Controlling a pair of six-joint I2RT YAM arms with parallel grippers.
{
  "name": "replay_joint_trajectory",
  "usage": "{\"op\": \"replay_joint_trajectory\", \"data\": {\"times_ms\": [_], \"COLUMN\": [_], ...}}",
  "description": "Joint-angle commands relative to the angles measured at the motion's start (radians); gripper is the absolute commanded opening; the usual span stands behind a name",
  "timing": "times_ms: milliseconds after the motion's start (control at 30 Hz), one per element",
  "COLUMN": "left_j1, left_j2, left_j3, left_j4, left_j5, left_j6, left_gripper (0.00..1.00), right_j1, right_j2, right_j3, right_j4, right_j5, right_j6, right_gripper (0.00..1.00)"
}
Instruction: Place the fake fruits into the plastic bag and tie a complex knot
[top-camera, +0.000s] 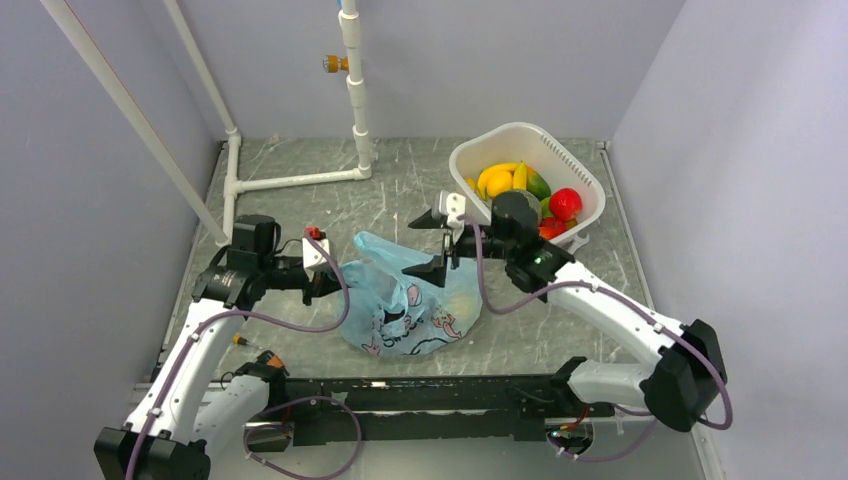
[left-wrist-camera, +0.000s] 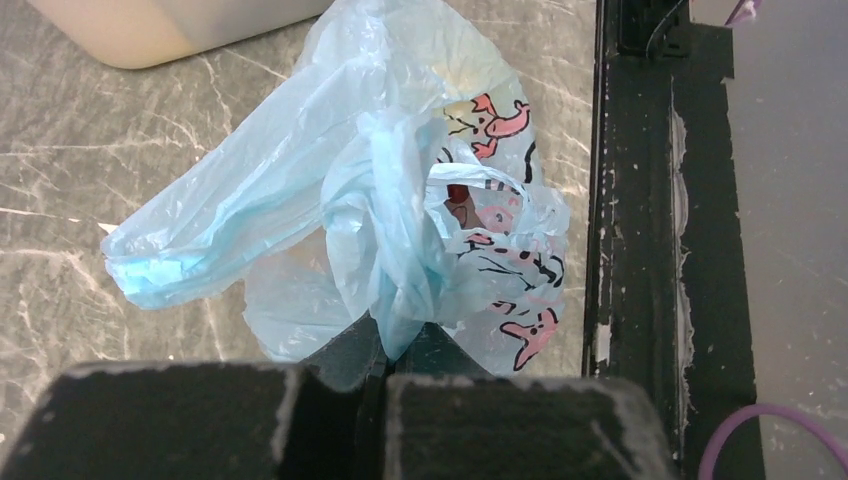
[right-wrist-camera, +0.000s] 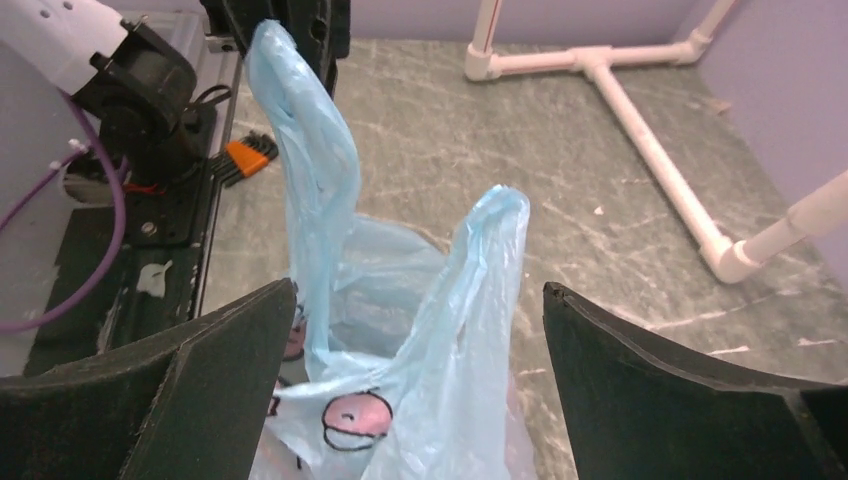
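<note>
The light-blue plastic bag (top-camera: 415, 300) lies in the middle of the table with cartoon print on it. My left gripper (left-wrist-camera: 385, 365) is shut on a pointed tail of the bag's film (left-wrist-camera: 400, 335); in the top view this gripper (top-camera: 335, 280) is at the bag's left edge. The film bunches into a loose twist (left-wrist-camera: 385, 240); I cannot tell whether it is a knot. Something red (left-wrist-camera: 457, 193) shows inside the bag. My right gripper (right-wrist-camera: 420, 330) is open, and a free handle loop (right-wrist-camera: 470, 300) stands between its fingers without touching them. More fake fruits (top-camera: 510, 180) lie in the basket.
The white slotted basket (top-camera: 590, 185) stands at the back right, just behind the right wrist. A white pipe frame (top-camera: 300, 180) runs along the back left. A black rail (top-camera: 430, 395) borders the near edge. Orange-handled keys (right-wrist-camera: 245, 155) lie near the left arm.
</note>
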Motion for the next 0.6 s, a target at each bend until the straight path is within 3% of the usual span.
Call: {"op": "replay_joint_trajectory", "data": {"times_ms": [0,133,233,567], "left_j1": [0.000,-0.008,-0.027,-0.059], "left_j2": [0.040,0.076,0.096,0.109], "left_j3": [0.076,0.114,0.131,0.141], "left_j4": [-0.136,-0.158,-0.156,-0.130], "left_j5": [0.037,0.032,0.017,-0.013], "left_j6": [0.249,0.305,0.316,0.285], "left_gripper": [0.00,0.00,0.00,0.00], "right_j1": [-0.127,-0.204,-0.208,-0.156], "right_j2": [0.130,0.326,0.400,0.582], "right_j3": [0.152,0.398,0.468,0.543], "right_j4": [-0.389,-0.727,-0.844,-0.737], "right_j5": [-0.246,-0.383,-0.417,-0.304], "right_j6": [-0.100,-0.273,-0.310,-0.152], "right_gripper": [0.97,1.00,1.00,1.00]}}
